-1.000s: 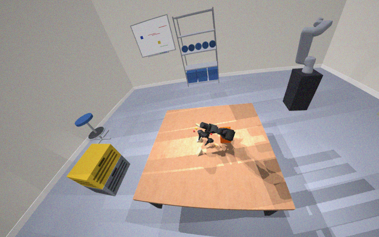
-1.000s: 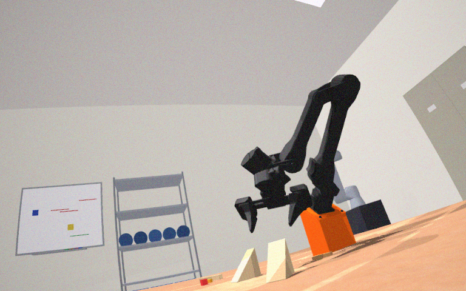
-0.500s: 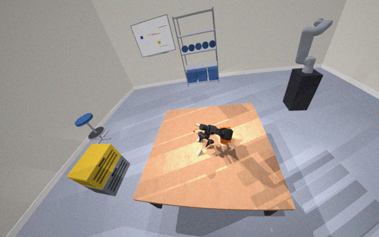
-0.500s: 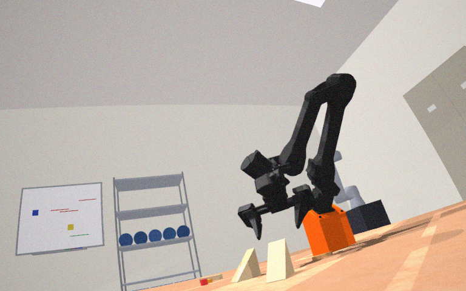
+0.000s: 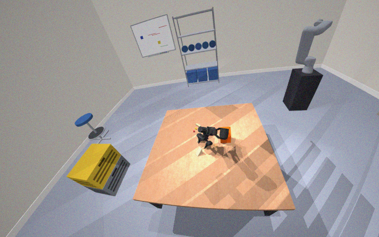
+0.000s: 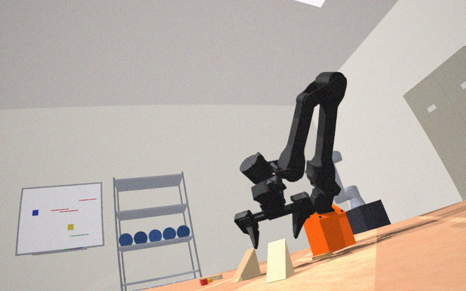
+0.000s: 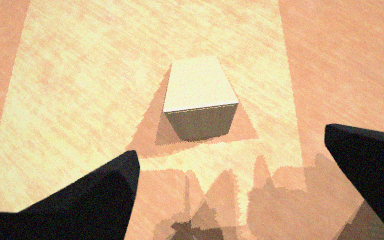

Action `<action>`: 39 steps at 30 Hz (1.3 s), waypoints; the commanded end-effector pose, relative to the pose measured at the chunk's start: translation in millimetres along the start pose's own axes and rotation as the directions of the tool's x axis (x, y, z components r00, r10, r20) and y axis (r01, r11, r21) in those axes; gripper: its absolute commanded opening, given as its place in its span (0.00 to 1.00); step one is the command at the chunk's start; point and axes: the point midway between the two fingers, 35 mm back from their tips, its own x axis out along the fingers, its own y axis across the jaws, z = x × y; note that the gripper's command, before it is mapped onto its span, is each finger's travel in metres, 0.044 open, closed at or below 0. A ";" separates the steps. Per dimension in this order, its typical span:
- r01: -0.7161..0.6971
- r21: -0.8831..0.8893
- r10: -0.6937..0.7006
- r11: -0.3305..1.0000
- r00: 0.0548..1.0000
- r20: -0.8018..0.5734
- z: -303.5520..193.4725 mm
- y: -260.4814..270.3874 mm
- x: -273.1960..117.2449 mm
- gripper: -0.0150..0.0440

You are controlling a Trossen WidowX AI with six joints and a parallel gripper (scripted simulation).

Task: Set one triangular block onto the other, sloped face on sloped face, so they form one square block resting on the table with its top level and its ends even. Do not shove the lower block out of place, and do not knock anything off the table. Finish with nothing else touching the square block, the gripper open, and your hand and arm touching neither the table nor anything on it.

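Note:
Two pale triangular blocks stand apart on the wooden table (image 5: 173, 184) (image 6: 416, 256). In the exterior view, the left block (image 6: 250, 267) shows its triangular side and the right block (image 6: 276, 262) shows a broad pale face. In the top view one block (image 5: 199, 152) shows in front of the hand; the other is hidden by the arm. The wrist view shows one block (image 7: 199, 82) beyond the fingertips, with a lit face and a shaded face; I cannot tell which block it is. My gripper (image 5: 202, 144) (image 6: 275, 242) (image 7: 230, 146) is open and empty, above the blocks, pointing down.
A small red block (image 5: 194, 131) (image 6: 203, 282), a small yellow block (image 5: 196, 128) (image 6: 210, 280) and a pale flat bar (image 5: 197, 125) (image 6: 215, 277) lie left of the arm. The orange base (image 5: 225, 140) (image 6: 326, 234) stands behind the hand, with a flat pale piece (image 6: 321, 256) at its foot.

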 end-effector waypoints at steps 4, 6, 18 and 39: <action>0.008 0.002 -0.008 1.000 1.000 -0.011 -0.5 -3.1 10.5 1.00; 0.009 0.002 -0.009 1.000 1.000 -0.012 -0.4 -3.5 13.6 1.00; 0.013 -0.001 -0.013 1.000 1.000 -0.010 0.8 -3.7 31.9 1.00; 0.002 0.008 -0.002 1.000 1.000 0.030 2.7 7.1 61.8 1.00</action>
